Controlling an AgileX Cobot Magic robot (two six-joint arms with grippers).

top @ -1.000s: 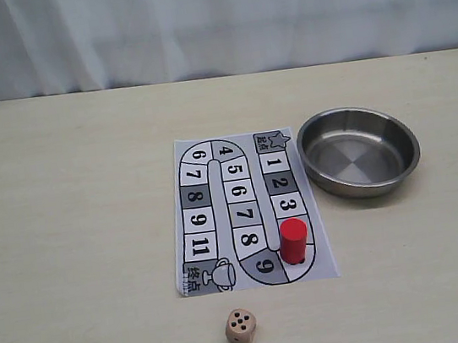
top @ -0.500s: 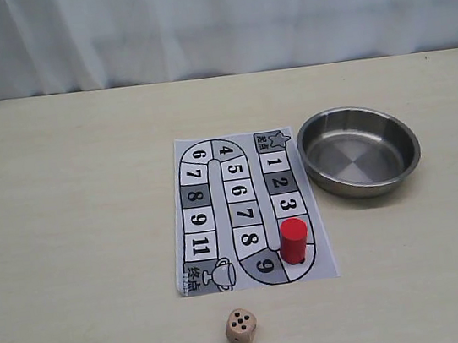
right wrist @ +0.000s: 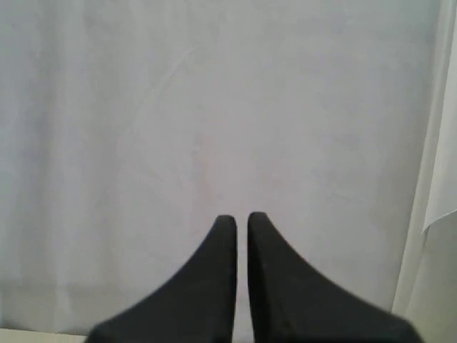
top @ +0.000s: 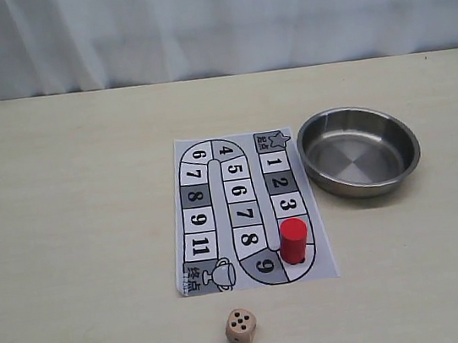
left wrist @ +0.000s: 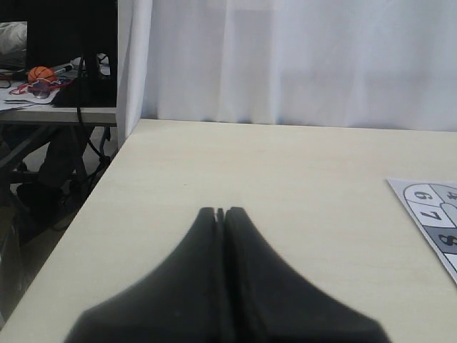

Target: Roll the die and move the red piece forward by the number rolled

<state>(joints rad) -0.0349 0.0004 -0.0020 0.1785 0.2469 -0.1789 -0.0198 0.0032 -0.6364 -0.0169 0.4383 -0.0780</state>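
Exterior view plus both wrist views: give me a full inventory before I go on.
Die: one, pale beige, on the table near its front edge, off the board.
Red piece: one, red, upright on the board just past square 3.
Board: one, white and grey printed sheet, mid-table.
Bowl: one, steel, empty, right of the board.
Table: one, light wood.
Curtain: one, white, behind the table.
Left gripper: one, black, shut, over the table.
Right gripper: one, black, shut, facing the curtain.
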